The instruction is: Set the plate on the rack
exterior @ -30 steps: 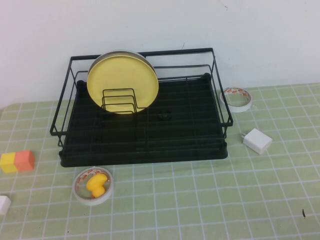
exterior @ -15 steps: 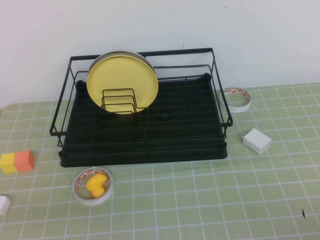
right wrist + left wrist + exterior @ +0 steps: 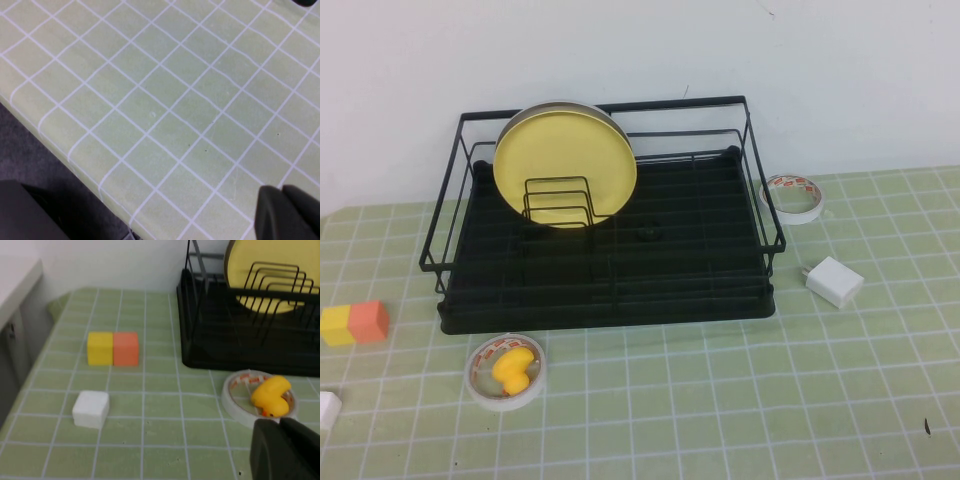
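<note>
The pale-yellow plate (image 3: 565, 165) stands on edge in the upright loops at the back left of the black wire rack (image 3: 620, 290). A grey rim shows just behind it. The plate (image 3: 272, 270) and rack (image 3: 240, 352) also show in the left wrist view. My left gripper (image 3: 279, 426) is shut and empty, well above the mat just short of a tape roll holding a yellow duck (image 3: 270, 395). My right gripper (image 3: 282, 192) is shut and empty over bare mat near the table's edge. Neither gripper shows in the high view.
A tape roll with a rubber duck (image 3: 507, 370) lies in front of the rack. Yellow and orange cubes (image 3: 354, 323) and a white block (image 3: 328, 408) lie at the left. Another tape roll (image 3: 793, 197) and a white charger (image 3: 834, 281) lie right of the rack.
</note>
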